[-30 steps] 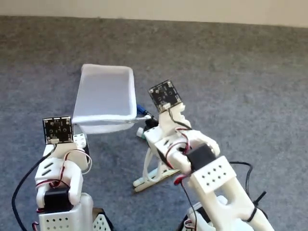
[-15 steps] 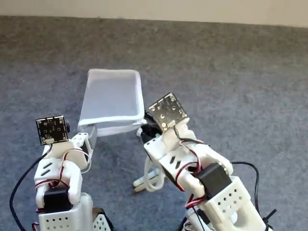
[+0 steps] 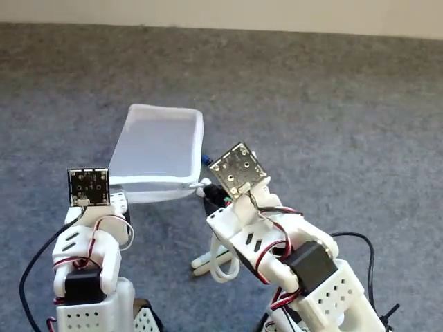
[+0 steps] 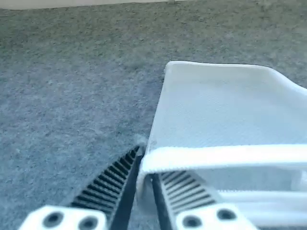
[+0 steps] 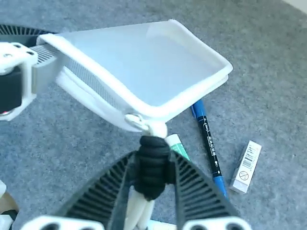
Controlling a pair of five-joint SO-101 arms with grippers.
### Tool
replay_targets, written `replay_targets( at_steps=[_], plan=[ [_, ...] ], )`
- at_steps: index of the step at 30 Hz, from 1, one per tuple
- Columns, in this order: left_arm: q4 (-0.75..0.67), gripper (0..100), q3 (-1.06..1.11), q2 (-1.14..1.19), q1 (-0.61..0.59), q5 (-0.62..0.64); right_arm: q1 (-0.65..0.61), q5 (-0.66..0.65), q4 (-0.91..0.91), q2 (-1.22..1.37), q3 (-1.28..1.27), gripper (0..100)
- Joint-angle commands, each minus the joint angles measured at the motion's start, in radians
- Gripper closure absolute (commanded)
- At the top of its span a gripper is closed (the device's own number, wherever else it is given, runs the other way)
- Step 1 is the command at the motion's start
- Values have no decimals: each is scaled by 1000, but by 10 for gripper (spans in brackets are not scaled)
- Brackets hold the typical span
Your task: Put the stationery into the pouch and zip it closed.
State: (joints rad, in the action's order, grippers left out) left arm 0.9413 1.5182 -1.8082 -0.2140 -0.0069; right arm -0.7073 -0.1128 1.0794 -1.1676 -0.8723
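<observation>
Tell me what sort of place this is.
Likely an indoor robot practice setup: grey carpet as the work surface, a pale wall behind, a white pouch with a blue pen beside it.

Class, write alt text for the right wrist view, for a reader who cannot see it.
The right gripper, shut on a black object, sits at the zip pull of a white pouch whose far corner the left gripper holds. A blue pen and a white box lie on grey carpet.
</observation>
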Motion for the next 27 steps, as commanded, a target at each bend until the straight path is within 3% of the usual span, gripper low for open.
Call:
replay_targets(
  at_steps=[1,5,15,27],
  plan=[
    [20,995,-62,2,18,-9,-2,-14,25,-16,62,793],
    [57,995,-87,8,16,-9,2,-12,65,-16,68,705],
    [86,995,-136,13,15,-11,209,-14,38,22,68,700],
    [135,995,-168,13,-16,-11,384,-14,-226,498,97,701]
  ],
)
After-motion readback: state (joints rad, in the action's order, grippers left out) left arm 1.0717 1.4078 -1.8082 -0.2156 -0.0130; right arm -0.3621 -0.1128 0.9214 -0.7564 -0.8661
